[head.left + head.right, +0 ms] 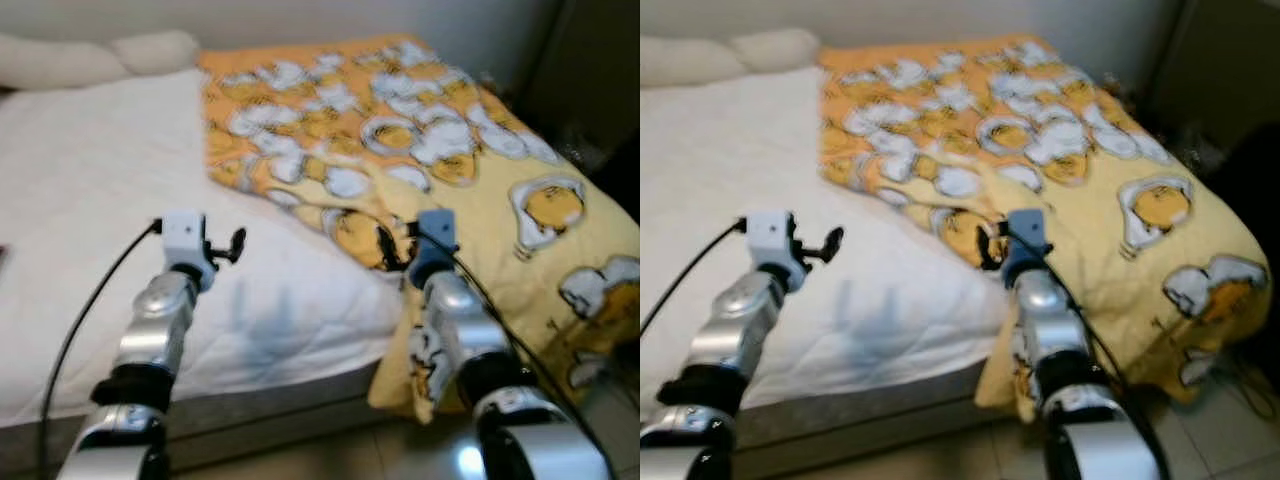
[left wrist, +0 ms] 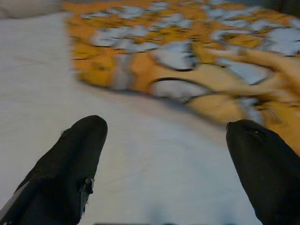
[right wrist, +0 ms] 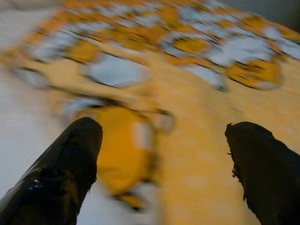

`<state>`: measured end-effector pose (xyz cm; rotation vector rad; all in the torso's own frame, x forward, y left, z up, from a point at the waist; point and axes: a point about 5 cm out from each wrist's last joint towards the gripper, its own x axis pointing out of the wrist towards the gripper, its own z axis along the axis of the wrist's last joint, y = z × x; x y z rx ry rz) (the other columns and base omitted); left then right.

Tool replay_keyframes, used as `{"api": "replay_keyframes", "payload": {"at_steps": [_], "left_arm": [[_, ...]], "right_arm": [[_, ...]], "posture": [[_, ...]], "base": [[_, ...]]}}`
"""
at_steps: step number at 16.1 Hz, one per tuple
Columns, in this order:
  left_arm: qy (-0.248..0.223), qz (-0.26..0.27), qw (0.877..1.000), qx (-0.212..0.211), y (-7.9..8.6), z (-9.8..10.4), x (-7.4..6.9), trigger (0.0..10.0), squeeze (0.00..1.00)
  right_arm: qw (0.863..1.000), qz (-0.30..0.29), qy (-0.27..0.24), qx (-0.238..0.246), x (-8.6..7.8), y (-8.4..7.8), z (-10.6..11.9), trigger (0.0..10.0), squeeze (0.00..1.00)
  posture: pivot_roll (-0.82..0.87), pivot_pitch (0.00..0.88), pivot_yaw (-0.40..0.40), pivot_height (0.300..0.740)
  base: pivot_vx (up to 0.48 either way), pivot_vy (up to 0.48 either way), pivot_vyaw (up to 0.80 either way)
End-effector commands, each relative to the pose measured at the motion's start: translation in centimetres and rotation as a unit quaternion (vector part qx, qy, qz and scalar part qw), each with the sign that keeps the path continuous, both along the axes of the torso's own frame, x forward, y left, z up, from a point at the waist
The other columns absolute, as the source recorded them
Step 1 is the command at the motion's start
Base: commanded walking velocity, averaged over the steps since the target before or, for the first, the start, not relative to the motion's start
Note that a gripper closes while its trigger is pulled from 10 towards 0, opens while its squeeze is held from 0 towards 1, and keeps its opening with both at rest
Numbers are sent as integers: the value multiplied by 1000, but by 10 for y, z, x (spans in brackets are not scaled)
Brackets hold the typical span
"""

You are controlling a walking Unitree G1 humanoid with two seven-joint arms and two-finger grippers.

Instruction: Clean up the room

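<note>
- Left eye view: a bed with a white quilted mattress cover (image 1: pixel 90 200) lies before the robot, and a yellow and orange blanket printed with white and yellow cartoon figures (image 1: pixel 440 150) is spread over the side of it toward the robot's right. The blanket's near edge is rumpled and folded back on the white cover, and its far right part drapes over the bed's side toward the pale tiled floor (image 1: pixel 330 455). Two cream pillows (image 1: pixel 90 55) lie at the head of the bed, beyond the blanket's far left corner. The left tool (image 1: pixel 232 246) is held above the bare white cover, just left of the blanket's folded edge. The right tool (image 1: pixel 388 246) sits at that folded edge, over a cartoon figure; its fingers are too small and blurred here to judge.
- Right eye view: the same scene; the blanket hangs down past the mattress edge beside the right silver arm (image 1: pixel 1045 320), and a black cable runs along the left silver arm (image 1: pixel 735 330).
- Left wrist view: the left tool's two black fingers (image 2: pixel 70 164) stand wide apart with nothing between them, over white cover, the blanket's rumpled edge just ahead.
- Right wrist view: blurred; the right tool's black fingers (image 3: pixel 65 164) are spread wide and empty, above the blanket right at its edge with the white cover.
</note>
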<state>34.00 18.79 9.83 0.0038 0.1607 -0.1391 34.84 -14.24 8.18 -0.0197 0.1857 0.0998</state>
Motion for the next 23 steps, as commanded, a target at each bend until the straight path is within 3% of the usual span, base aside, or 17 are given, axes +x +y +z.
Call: {"api": "replay_keyframes", "payload": {"at_steps": [1, 2, 3, 5, 7, 9, 10, 13, 14, 15, 18, 19, 23], "left_arm": [[-4, 9, 1000, 10, 8, 2, 0, 10000, 0], [-5, 8, 1000, 8, 8, 2, 0, 10000, 0], [0, -2, 1000, 9, 6, 1, -1, 10000, 0], [25, -67, 997, 25, 1, -6, -8, 10000, 0], [43, -102, 993, 34, -2, -10, -13, 10000, 0], [57, -142, 987, 41, -4, -12, -18, 10000, 0], [61, -172, 982, 43, -6, -12, -21, 10000, 0], [70, -191, 978, 45, -7, -13, -24, 10000, 0], [74, -202, 976, 46, -8, -13, -25, 10000, 0], [75, -206, 975, 48, -8, -13, -25, 10000, 0], [76, -212, 973, 50, -8, -11, -25, 10000, 0], [78, -220, 971, 50, -10, -10, -26, 10000, 0], [89, -253, 962, 50, -9, -12, -33, 10000, 0]], "right_arm": [[1000, 4, -1, 6, 3, 4, 4, 10000, 0], [1000, 9, 10, 25, 2, 6, 1, 10000, 0], [999, 15, 27, 31, 0, 6, -4, 10000, 1000], [997, 23, 75, -10, -2, 3, -18, 10000, 1000], [994, 33, 103, -16, -3, 2, -25, 10000, 1000], [988, 34, 139, -63, -4, 0, -31, 10000, 1000], [984, 14, 144, -100, -1, -6, -30, 10000, 1000], [981, -3, 150, -125, -1, -9, -31, 10000, 1000], [975, -15, 166, -150, -4, -14, -36, 10000, 133], [973, -19, 167, -158, -5, -15, -37, 10000, 0], [969, -32, 188, -159, -11, -21, -45, 10000, 0], [969, -34, 199, -141, -13, -21, -49, 0, 0], [970, -35, 204, -129, -15, -22, -51, 0, 0]], "posture": [[-20, 0, 56, 740], [-20, 0, 56, 740], [-20, 0, 57, 740], [-18, 0, 57, 740], [-14, 0, 59, 740], [-5, 0, 64, 740], [-1, 0, 68, 740], [-1, 0, 68, 740], [-1, 0, 68, 740], [-1, 0, 68, 740], [2, 0, 78, 740], [4, 0, 79, 740], [4, 0, 82, 740]], "base": [[247, 0, 0], [0, 0, 0], [0, 0, 0], [0, 0, 0], [0, 0, 0], [0, 0, 0], [0, 0, 0], [0, 0, 0], [0, 0, 0], [0, 0, 0], [0, 0, 0], [0, 0, 0], [0, 0, 0]]}}
